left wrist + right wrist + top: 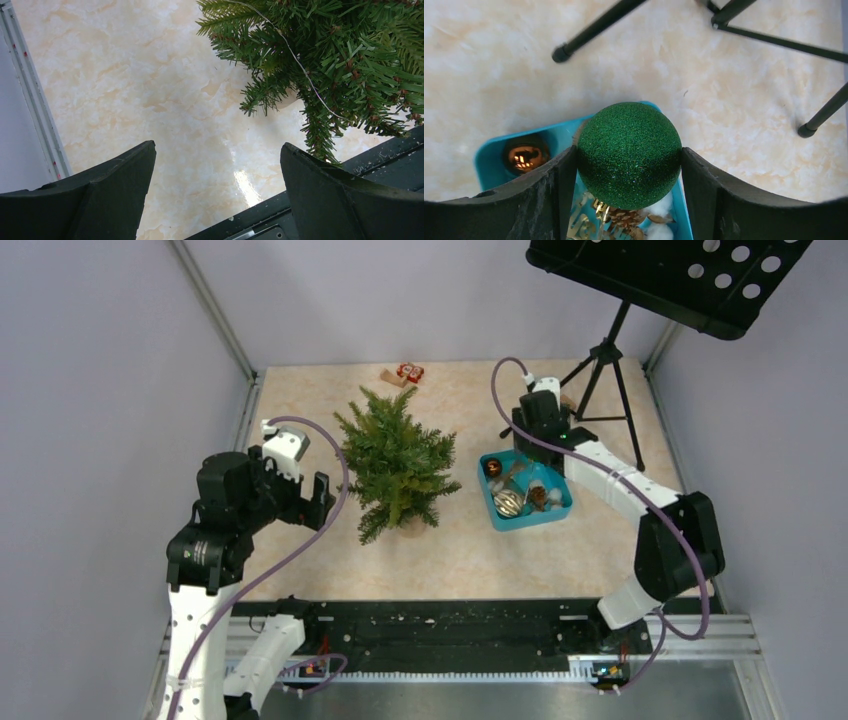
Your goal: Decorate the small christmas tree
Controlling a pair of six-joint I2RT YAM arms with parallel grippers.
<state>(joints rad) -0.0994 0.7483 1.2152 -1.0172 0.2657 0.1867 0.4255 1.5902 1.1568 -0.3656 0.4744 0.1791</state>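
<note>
Tree: the small christmas tree stands upright on the marbled table, about mid-table; no ornaments show on its branches.
Thread: a thin pale thread runs across the tree's lower branches, seen in the left wrist view.
Left gripper: the left gripper hangs just left of the tree, fingers spread wide with nothing between them, clear of the needles.
Tray: a blue tray sits on the table near the tree's right side.
Right gripper: the right gripper is over the tray's far end, right of the tree, pinching a green ball; both fingers touch its sides.
Tray contents: a shiny brown ball, a pine cone, a gold ornament and white tufts.
Stand: a black music stand is right of the tree, beyond the tray.
Far edge: small red pieces lie behind the tree, well apart from it.
</note>
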